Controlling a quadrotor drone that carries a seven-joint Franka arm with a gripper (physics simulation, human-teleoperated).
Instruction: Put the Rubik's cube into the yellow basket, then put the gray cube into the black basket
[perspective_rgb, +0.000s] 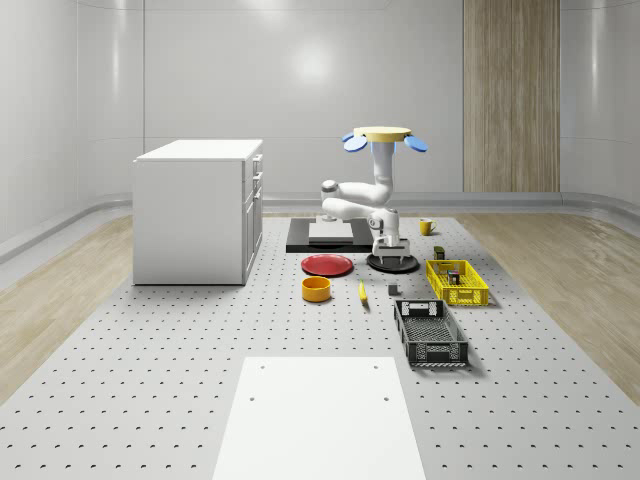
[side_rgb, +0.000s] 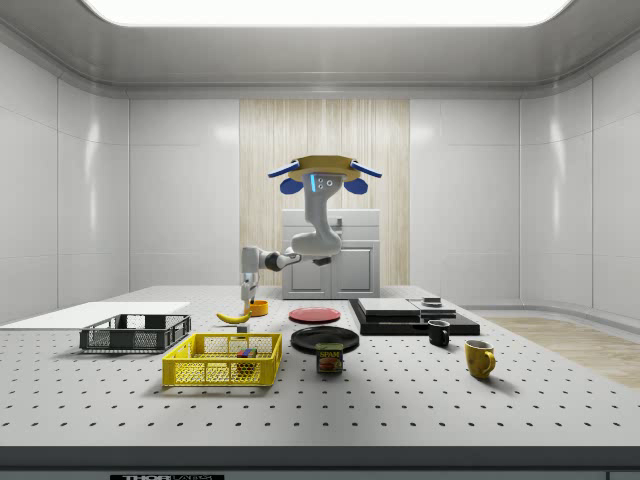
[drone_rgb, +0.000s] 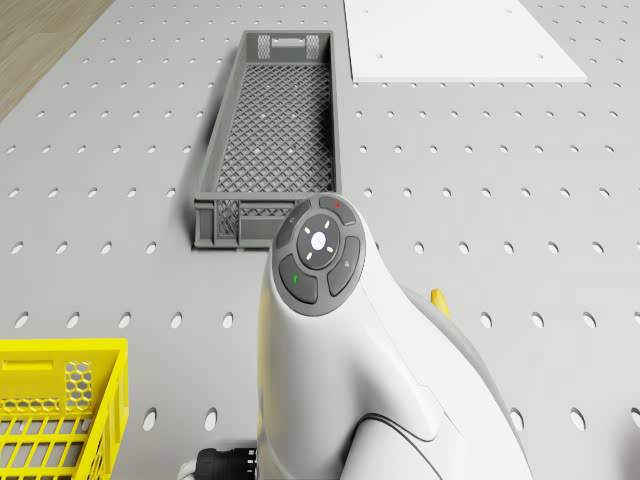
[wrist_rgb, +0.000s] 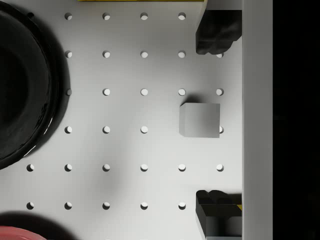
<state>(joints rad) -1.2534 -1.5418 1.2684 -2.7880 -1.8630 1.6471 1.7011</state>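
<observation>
Drone (perspective_rgb: 386, 134): hovers above the table (perspective_rgb: 150, 380), near its middle.
Gripper (perspective_rgb: 394, 262): spread, empty, hanging over the gray cube (wrist_rgb: 200, 120).
Gray cube: on the table between both baskets.
Rubik's cube (side_rgb: 245, 351): inside the yellow basket (side_rgb: 222, 361).
Black basket (perspective_rgb: 429, 332): toward the near edge.

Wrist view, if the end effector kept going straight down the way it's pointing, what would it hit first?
Most likely the gray cube, which lies between the two fingertips of the open end effector, resting on the perforated table. Height above it is hard to judge; the black plate sits off to one side.
</observation>
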